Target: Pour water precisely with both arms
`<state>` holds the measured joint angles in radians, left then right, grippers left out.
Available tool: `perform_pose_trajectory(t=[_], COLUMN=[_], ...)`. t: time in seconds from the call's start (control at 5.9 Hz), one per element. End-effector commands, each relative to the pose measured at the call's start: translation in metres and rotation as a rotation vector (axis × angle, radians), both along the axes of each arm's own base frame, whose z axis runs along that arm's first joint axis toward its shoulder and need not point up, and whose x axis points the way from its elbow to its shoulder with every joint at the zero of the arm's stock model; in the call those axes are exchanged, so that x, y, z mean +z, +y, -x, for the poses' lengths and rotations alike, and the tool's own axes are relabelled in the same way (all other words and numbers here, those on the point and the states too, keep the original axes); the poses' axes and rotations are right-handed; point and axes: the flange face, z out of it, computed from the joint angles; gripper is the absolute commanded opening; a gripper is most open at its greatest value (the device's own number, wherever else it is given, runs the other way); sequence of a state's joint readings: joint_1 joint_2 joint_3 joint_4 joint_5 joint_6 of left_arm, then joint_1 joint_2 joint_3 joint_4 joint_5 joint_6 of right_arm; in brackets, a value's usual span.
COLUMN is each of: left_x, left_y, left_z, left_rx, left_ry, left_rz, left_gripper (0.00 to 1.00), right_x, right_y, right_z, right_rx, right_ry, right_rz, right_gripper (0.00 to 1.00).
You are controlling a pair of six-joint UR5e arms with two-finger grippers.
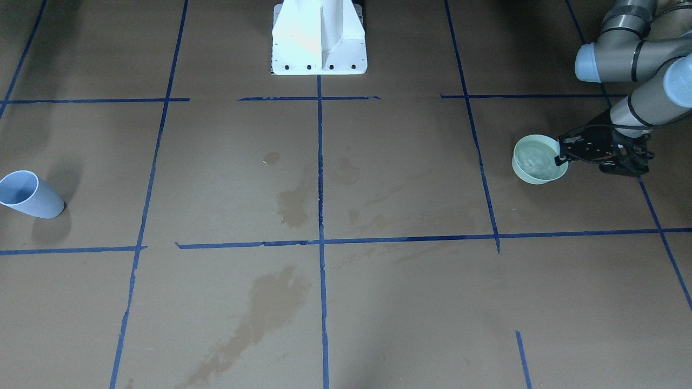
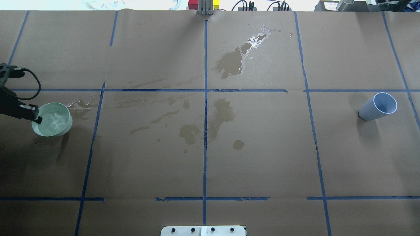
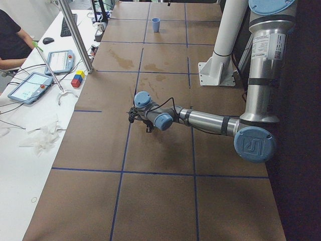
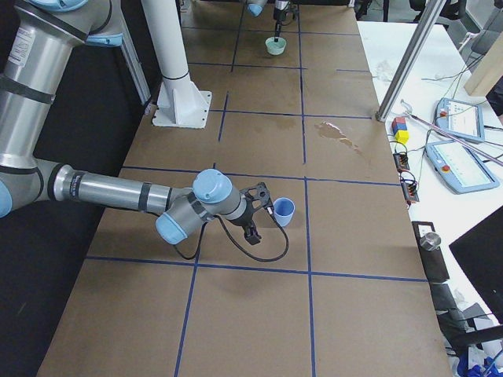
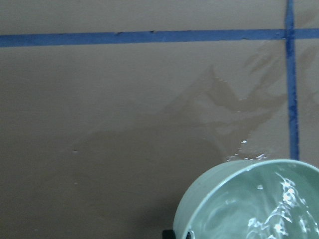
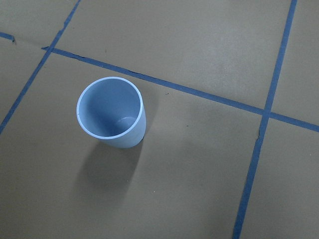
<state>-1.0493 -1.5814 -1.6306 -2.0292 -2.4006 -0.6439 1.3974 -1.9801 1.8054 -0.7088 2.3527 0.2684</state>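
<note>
Water (image 2: 52, 121) sits in the green bowl (image 2: 64, 130) at the left end of the desk (image 2: 147, 164), surface rippled. Left end effector (image 2: 36, 119) is clamped on the bowl rim, one side only. Risk: the off-centre hold lets the bowl tilt or slip in transit and slop over. Wet patches (image 2: 223, 113) mark mid-desk. Blue cup (image 2: 377, 106) stands far right, well apart; its narrow mouth is easy to overshoot. Right end effector (image 4: 263, 208) is just beside it; its fingers are wide apart.

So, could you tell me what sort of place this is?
Most likely a robotics lab: the table is papered brown and gridded with blue tape, a white bolted pedestal stands on it, and touchscreen pendants lie on a desk alongside.
</note>
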Motion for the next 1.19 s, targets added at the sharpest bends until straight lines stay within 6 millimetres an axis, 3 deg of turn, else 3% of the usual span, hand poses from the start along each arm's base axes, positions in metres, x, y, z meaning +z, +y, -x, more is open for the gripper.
perform_pose_trajectory(t=[0.0,0.17,1.02], left_x=[0.038,0.049,0.066], left_y=[-0.004,-0.004,-0.006], left_z=[0.016,0.016,0.025], left_rx=[0.016,0.016,-0.001], left_ry=[-0.013,-0.023,-0.038], left_rz=[0.024,0.043,0.074], left_gripper=[0.0,0.0,0.01], right_x=[-0.001,-0.001,-0.011], right_y=[0.0,0.0,-0.001], right_z=[0.0,0.0,0.0], right_rx=[0.0,-0.001,-0.001], right_ry=[-0.003,-0.003,-0.007], right_rz=[-0.007,-0.007,-0.025], right_gripper=[1.0,1.0,1.0])
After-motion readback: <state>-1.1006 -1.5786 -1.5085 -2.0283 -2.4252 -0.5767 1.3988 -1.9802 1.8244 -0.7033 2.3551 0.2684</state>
